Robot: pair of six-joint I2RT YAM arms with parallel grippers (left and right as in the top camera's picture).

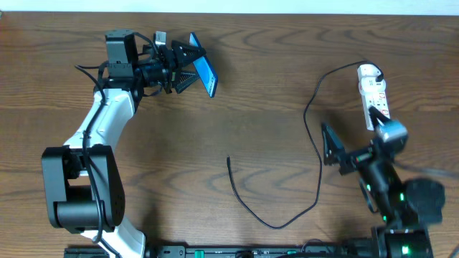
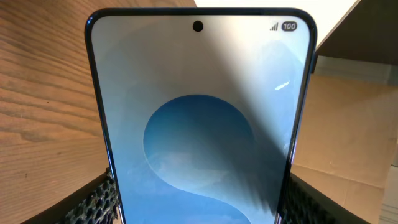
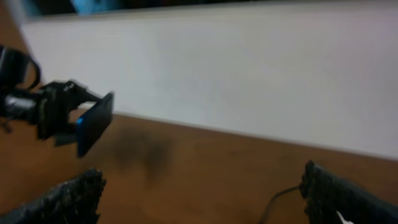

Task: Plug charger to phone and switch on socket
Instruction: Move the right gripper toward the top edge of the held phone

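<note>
Overhead showed the phone (image 1: pixel 204 74) clamped by its edges between the left fingers (image 2: pixel 96 202) at upper left, held off the surface (image 1: pixel 215 136). The right fingers (image 1: pixel 330 140) stood wide apart and empty at right, just below the socket (image 1: pixel 373 89). The charger (image 1: pixel 318 188) lay looped across the middle, its free tip (image 1: pixel 228 159) near centre. Light and limp, it would likely flop, so a hold just behind the stiff tip looked best.

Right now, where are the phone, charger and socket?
phone (image 1: pixel 204 73): overhead view, on its blue screen.
charger (image 1: pixel 320 179): overhead view, midway along the black cable.
socket (image 1: pixel 374 93): overhead view, middle of the white body.
</note>
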